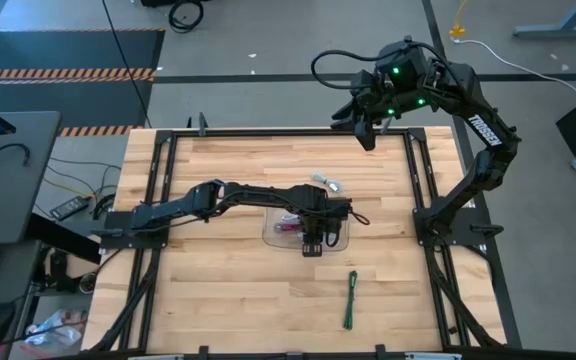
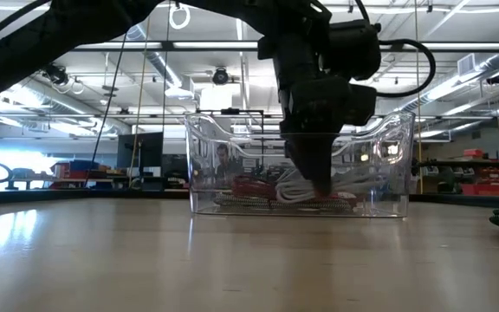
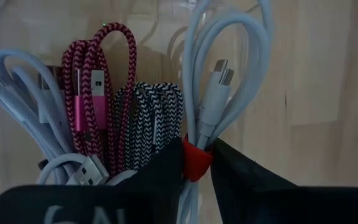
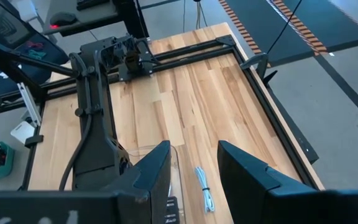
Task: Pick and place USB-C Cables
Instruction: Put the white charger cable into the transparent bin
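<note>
left gripper (image 3: 196, 163) in tray (image 2: 206, 173), fingers part-open astride white cable's (image 3: 219, 99) red tie (image 3: 196, 163), grip unclear | risk: tie snags on lift-out, dragging cable back | right gripper (image 4: 194, 165) open, waiting.

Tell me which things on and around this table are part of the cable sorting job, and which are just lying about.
Part of the job:
- clear tray holding several cables
- white cable with a red tie, between the left gripper fingers
- green cable
- white cable on the table

Just lying about:
- remote-like device off the table's left edge
- yellow floor cable
</note>
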`<state>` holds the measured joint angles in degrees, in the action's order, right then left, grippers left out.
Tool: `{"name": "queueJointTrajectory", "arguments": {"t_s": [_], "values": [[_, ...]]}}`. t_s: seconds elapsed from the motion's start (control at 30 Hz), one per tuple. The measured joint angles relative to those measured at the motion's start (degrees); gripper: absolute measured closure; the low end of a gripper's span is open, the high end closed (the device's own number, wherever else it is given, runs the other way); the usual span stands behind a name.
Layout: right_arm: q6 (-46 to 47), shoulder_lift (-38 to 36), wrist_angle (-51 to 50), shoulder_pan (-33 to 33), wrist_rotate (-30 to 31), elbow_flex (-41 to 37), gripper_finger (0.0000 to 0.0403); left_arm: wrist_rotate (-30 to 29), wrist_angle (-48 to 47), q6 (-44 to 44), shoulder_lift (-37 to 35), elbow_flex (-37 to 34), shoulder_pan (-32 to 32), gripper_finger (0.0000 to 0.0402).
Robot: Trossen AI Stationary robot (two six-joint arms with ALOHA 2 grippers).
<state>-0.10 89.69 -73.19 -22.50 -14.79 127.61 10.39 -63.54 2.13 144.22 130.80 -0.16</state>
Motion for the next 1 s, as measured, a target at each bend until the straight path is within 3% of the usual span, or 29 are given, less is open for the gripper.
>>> {"name": "queueJointTrajectory", "arguments": {"t_s": [0.73,1.0], "values": [[-1.44,0.0,-1.02,0.01,-0.41,0.0,0.0265,0.0,1.96,2.03,-0.02,0.0,-0.06,0.0306],[-1.76,0.0,-1.7,0.04,-0.98,0.0,0.0265,0.0,2.08,2.03,-0.11,0.0,-0.07,0.0254]]}}
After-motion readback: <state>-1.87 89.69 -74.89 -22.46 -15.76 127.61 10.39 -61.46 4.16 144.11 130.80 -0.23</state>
